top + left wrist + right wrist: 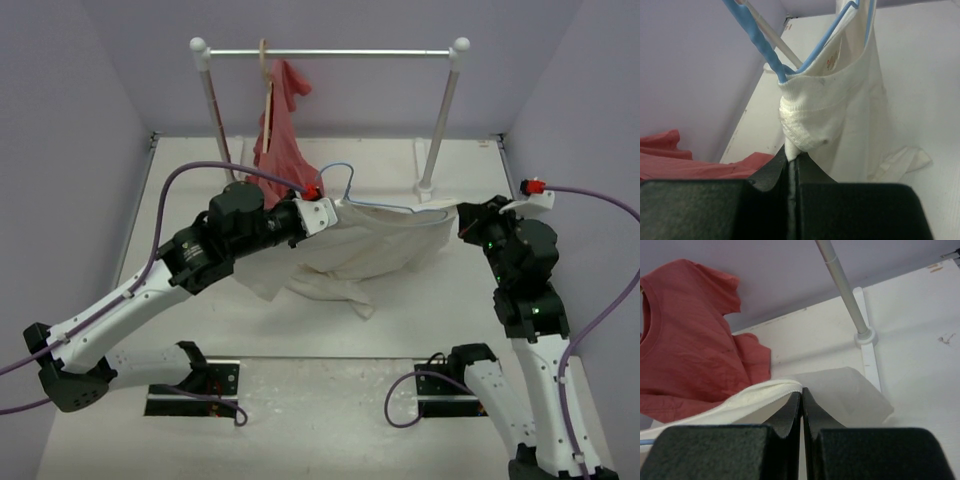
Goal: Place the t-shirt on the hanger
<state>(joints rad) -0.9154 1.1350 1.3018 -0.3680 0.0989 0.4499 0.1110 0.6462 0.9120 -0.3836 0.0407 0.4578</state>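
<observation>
Left pincer (791, 157) and right pincer (801, 397) both clamped on t-shirt (370, 245), left by base of hanger's hook, right beyond hanger's right end. I'd stretch cloth taut, ease it over hanger end.

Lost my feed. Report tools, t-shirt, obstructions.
Left tool shut on t-shirt by base of hanger's hook. Right tool shut on its other edge. Hanger partly inside, cloth sagging to table. Red garment on rack just behind left tool.

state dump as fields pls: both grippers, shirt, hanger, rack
left gripper: shut, pinching t-shirt edge
right gripper: shut on t-shirt's opposite edge
t-shirt: stretched between both grippers, lower part sagging to table
hanger: partly inside t-shirt, hook sticking out, not on rail
rail: red garment hanging near left post
</observation>
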